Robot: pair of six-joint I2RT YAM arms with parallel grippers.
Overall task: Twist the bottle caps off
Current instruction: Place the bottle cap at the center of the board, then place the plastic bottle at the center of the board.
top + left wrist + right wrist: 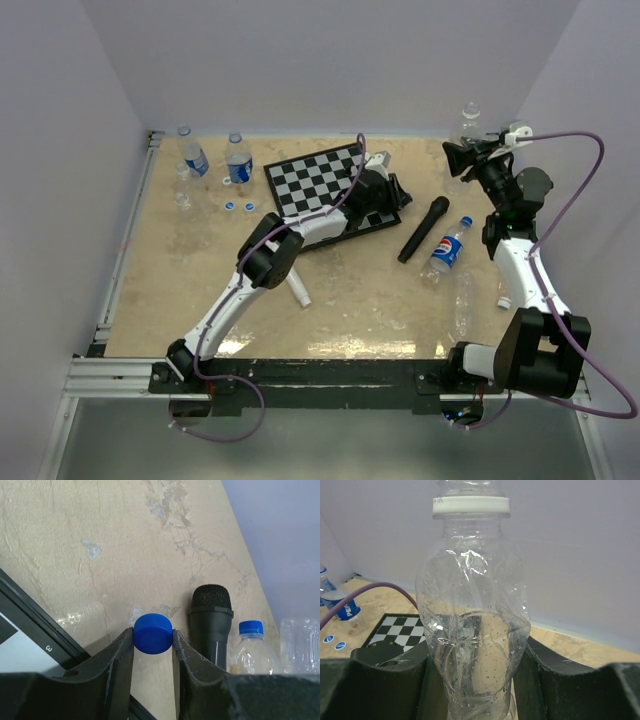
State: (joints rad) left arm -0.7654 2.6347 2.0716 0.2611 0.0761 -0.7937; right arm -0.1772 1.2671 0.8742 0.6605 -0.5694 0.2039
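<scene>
Clear bottle (475,630) upright in right end effector (475,690); left one (153,642) pinches cap (152,631).

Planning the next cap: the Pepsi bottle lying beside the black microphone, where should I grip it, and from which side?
I'd take the Pepsi bottle across its labelled middle, straight down from above. It lies on its side, blue cap pointing away from the arms, so both flanks are exposed. The black microphone lies close on its left; mind that jaw.
</scene>
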